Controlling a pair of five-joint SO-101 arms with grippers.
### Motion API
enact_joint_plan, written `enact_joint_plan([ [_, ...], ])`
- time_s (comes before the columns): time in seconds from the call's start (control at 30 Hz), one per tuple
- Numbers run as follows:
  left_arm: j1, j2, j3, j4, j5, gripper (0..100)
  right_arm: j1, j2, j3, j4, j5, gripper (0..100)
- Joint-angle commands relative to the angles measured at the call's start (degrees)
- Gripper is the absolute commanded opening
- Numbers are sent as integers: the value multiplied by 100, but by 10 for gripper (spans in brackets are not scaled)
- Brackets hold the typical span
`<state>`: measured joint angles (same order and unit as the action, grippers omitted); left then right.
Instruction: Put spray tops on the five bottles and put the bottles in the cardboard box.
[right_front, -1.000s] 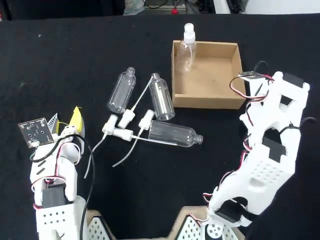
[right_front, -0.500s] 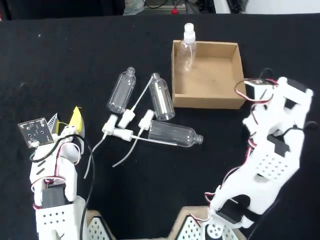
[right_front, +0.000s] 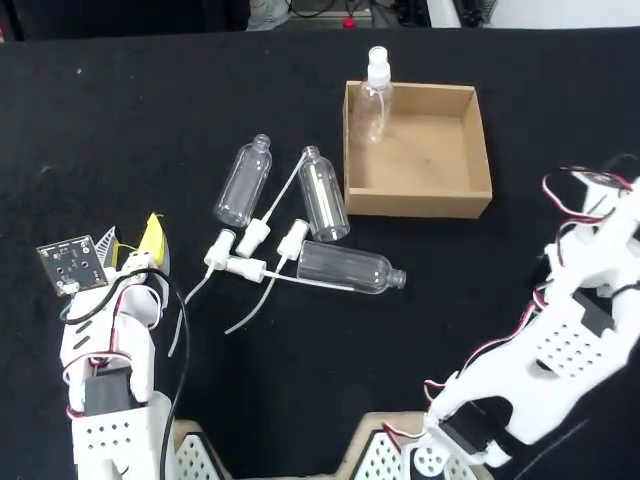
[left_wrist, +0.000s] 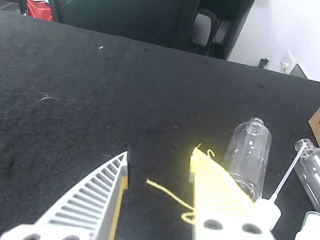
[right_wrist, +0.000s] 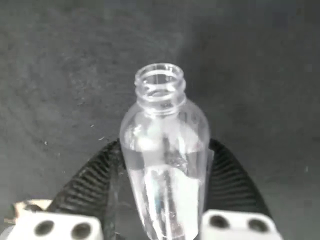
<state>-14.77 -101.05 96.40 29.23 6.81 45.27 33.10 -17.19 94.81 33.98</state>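
Observation:
My right gripper (right_wrist: 165, 150) is shut on a clear, uncapped bottle (right_wrist: 162, 165), its black fingers (right_wrist: 227, 172) on either side and the open neck pointing away over the black table. In the high view that arm (right_front: 585, 300) stands at the table's right edge. The cardboard box (right_front: 470, 150) holds one upright bottle with a spray top (right_front: 375, 90) in its far left corner. Two uncapped bottles (right_front: 243, 180) (right_front: 323, 192) (right_front: 350, 267) lie left of the box and a third in front of its near left corner, with several spray tops (right_front: 255, 236) among them. My left gripper (right_front: 130, 232) (left_wrist: 160, 155) is open and holds nothing, left of the nearest bottle (left_wrist: 247, 155).
The black cloth (right_front: 300, 380) covers the whole table. A small circuit board (right_front: 72, 264) sits on the left arm. Loose dip tubes (right_front: 250, 305) trail from the spray tops toward the front. Free room lies in front of the box and along the far left.
The right arm has swung right, away from the box's near right corner to the table's right edge. The left arm and the loose bottles have not moved.

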Motion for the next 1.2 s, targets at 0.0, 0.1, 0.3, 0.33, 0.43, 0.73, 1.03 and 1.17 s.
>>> enact_joint_plan([
  [0.0,57,-44,110,35,-9,195,-9,-13,-286,413,-413,243],
  [0.1,57,-44,110,35,-9,195,-229,-40,-286,563,-396,313],
  [0.3,57,-44,110,35,-9,195,-413,-13,-602,554,-413,342],
  [0.33,57,-44,110,35,-26,195,-413,-13,-629,554,-396,342],
  [0.43,57,-44,110,35,-264,195,-387,-13,-541,598,-114,340],
  [0.73,66,-44,110,35,-316,195,-554,-48,136,580,211,341],
  [1.03,66,-44,110,35,-316,195,-492,-31,145,563,220,340],
  [1.17,66,-44,110,35,-316,195,-440,-75,409,580,167,339],
])
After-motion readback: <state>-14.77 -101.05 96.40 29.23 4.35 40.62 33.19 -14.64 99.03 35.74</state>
